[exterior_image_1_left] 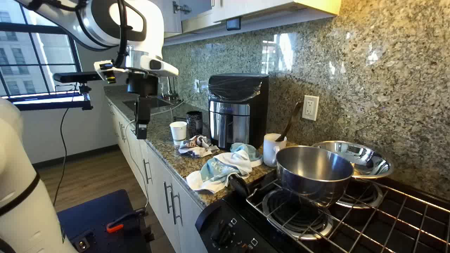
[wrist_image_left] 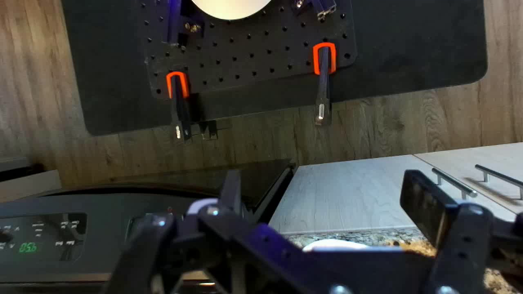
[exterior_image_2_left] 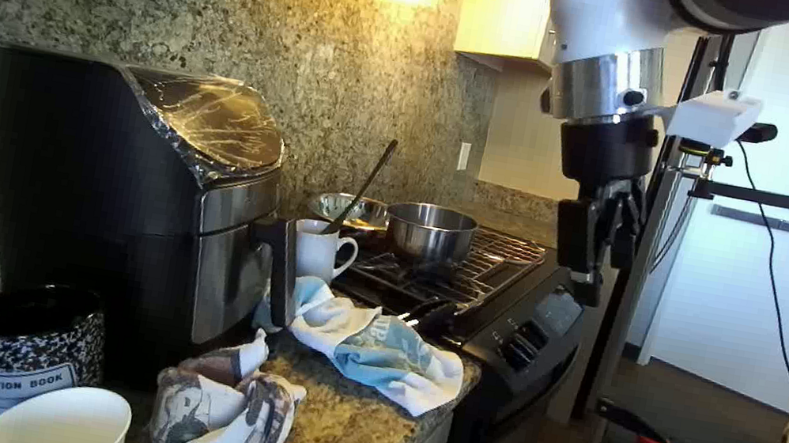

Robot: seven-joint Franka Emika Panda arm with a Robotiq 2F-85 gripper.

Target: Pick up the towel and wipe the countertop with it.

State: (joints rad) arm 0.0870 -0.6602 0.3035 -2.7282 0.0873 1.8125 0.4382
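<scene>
The empty hand [wrist_image_left: 327,190] is gaping wide. It should be seeking a bunched fold in the blue-and-white towel [exterior_image_1_left: 226,168].

It's a kitchen, pretty clearly. There's a black stove [exterior_image_1_left: 253,219] with coil burners [exterior_image_1_left: 290,207], green digits [wrist_image_left: 27,247] lit on its display [wrist_image_left: 49,234] in the wrist view, and two shiny metal bowls [exterior_image_1_left: 313,175] sitting on top. Speckled stone countertop [exterior_image_2_left: 340,425], similar stone backsplash [exterior_image_1_left: 379,95] with an outlet [exterior_image_1_left: 310,108] in it, pale lower cabinets [exterior_image_1_left: 156,189] plus upper cabinets [exterior_image_1_left: 246,8]. Also a boxy air-fryer-looking appliance [exterior_image_1_left: 237,110] and a white mug [exterior_image_1_left: 271,153] with a long-handled utensil [exterior_image_1_left: 292,118] sticking out. Can't tell if it's somebody's home or an office, tho.
</scene>
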